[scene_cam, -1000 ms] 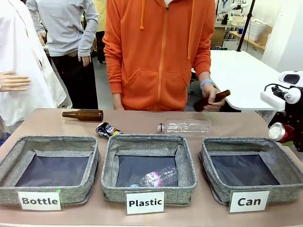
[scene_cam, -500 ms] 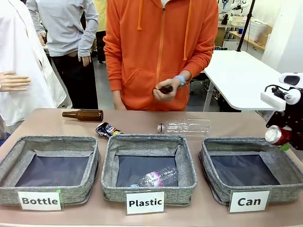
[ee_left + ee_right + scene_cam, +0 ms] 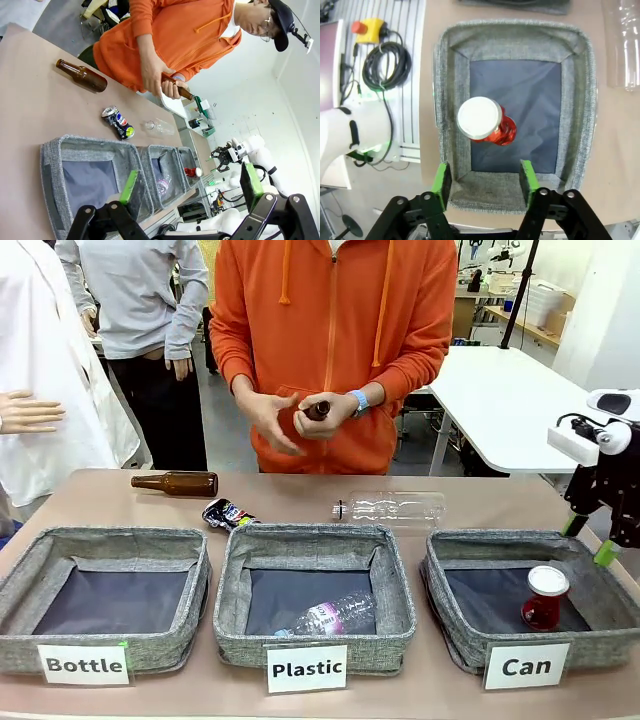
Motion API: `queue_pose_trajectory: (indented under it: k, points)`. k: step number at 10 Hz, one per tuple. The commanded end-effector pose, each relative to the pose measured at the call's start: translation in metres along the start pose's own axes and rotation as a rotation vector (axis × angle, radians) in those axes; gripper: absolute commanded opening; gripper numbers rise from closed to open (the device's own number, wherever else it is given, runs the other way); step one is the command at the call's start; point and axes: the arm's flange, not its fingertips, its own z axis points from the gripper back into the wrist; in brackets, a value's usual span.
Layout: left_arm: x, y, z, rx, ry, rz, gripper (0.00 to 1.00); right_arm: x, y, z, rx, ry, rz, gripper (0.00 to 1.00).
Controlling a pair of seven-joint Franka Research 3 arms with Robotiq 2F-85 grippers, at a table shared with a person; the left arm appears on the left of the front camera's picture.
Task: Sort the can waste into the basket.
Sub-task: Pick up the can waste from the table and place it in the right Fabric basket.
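Left claw [image 3: 190,183] and right claw [image 3: 590,538], jaws spread wide, both empty.

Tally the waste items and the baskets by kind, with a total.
Drink cans: 2, red silver-topped can in the "Can" basket, crushed dark can on the table.
Brown glass bottles: 2, one on the table, one in the person's hand.
Clear plastic bottles: 2, one on the table, one in the "Plastic" basket.
Grey fabric baskets: 3, counting the "Bottle" basket.
Total: 9.

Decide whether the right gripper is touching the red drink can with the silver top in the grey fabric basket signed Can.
Apart. The right wrist view shows lining of the grey fabric basket between the open right gripper and the red silver-topped can.
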Motion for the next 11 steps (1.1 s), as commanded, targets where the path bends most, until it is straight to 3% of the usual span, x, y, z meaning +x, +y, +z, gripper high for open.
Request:
queue_pose_trajectory:
  k: [1, 3, 5, 7, 8, 9, 11]
  points:
    - [-0.002, -0.001, 0.002, -0.003, 0.011, -0.015, 1.0, -0.003, -0.009, 0.005, -0.003, -0.07, -0.062, 1.0]
    - [-0.002, -0.001, 0.002, -0.003, 0.011, -0.015, 1.0, -0.009, -0.016, 0.01, -0.06, -0.241, -0.283, 1.0]
    - [-0.002, -0.001, 0.002, -0.003, 0.011, -0.015, 1.0, -0.023, -0.024, 0.024, -0.049, -0.546, -0.649, 1.0]
    - [0.0, 0.0, 0.0, 0.0, 0.0, 0.0, 1.0, -0.045, -0.026, 0.055, 0.292, -1.104, -1.079, 1.0]
    - [0.005, -0.03, 0.025, 0.001, 0.021, 0.059, 1.0, -0.059, -0.025, 0.064, 0.407, -1.262, -1.224, 1.0]
    - [0.01, -0.051, 0.048, 0.039, 0.059, 0.059, 1.0, -0.074, -0.025, 0.067, 0.468, -1.357, -1.306, 1.0]
    - [0.03, -0.084, 0.101, 0.044, 0.124, 0.085, 1.0, -0.089, -0.033, 0.064, 0.547, -1.34, -1.403, 1.0]
